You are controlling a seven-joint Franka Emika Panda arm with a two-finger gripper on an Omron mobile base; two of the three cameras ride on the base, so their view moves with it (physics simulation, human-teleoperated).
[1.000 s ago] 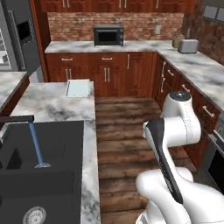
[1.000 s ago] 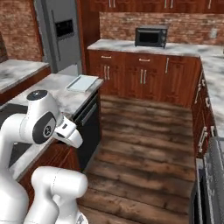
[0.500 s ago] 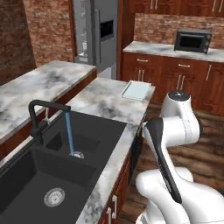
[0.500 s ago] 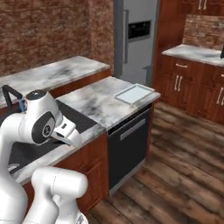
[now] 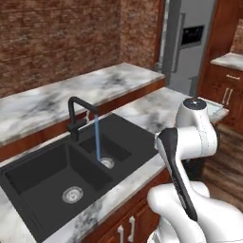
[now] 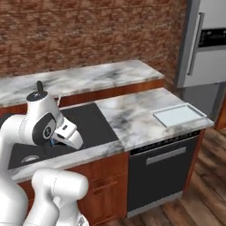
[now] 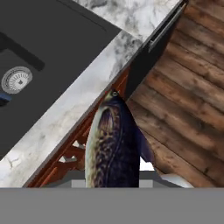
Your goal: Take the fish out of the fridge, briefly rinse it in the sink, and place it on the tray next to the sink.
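Fish (image 7: 113, 146) held lengthwise in the tool, tip toward the sink (image 7: 39, 48).

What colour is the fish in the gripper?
Dark blue-black fish with brown speckles, best in the hand view.

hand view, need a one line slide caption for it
Fish held in the closed gripper, hanging over the counter edge beside the black sink, with wooden floor below.

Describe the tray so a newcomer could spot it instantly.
Start at the tall grey fridge, then follow the marble counter that runs from the black sink toward it. At that counter's fridge end lies the tray: flat, pale grey-green, thin-rimmed, nothing on it.
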